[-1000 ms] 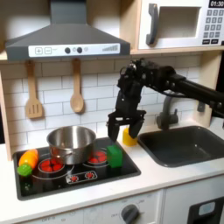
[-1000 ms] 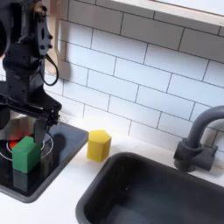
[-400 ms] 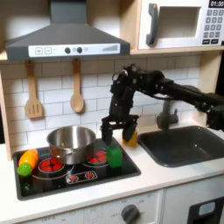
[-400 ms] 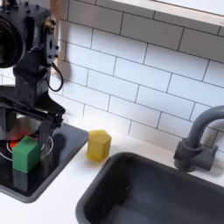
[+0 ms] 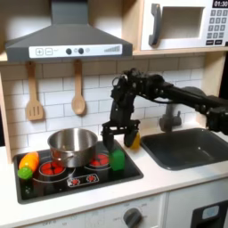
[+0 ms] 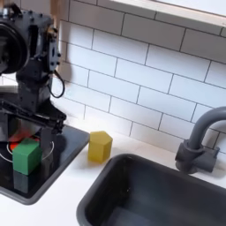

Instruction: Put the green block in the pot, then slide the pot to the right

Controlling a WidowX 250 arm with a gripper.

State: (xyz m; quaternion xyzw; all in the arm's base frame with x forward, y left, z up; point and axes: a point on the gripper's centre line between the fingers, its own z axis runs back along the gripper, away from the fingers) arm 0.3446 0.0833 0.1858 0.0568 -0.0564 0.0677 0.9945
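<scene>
First exterior view: the black arm (image 5: 169, 92) reaches in from the view's right and bends down over the stove (image 5: 76, 169), and the gripper (image 5: 118, 135) hangs with its fingers spread apart, nothing between them, just above the green block (image 5: 118, 158). That block stands upright near the stove's right edge, beside the right burner, free of the fingers. The pot (image 5: 73, 146) sits on the back left part of the stove, shiny and apart from the block. At the stove's left edge lies an orange-and-green vegetable toy (image 5: 28, 164). A yellow block (image 5: 133, 138) peeks out just behind the gripper, on the counter between stove and sink (image 5: 190, 146). Two wooden utensils (image 5: 35, 93) hang on the tiled wall above the pot, under the grey hood (image 5: 69, 36).

Second exterior view: now close in, the gripper (image 6: 30, 128) fills the view's left side, its black fingers (image 6: 56, 126) apart and lowered around the space just above and behind the green block (image 6: 26, 157); whether they touch it I cannot tell. The block stands on the black stove (image 6: 62, 154) near its right front corner, beside a red burner ring (image 6: 13, 145). The yellow block (image 6: 100, 146) stands on the white counter just off the stove's right edge, and the dark sink (image 6: 159, 194) with its grey tap (image 6: 201, 141) lies toward the second exterior view's right
</scene>
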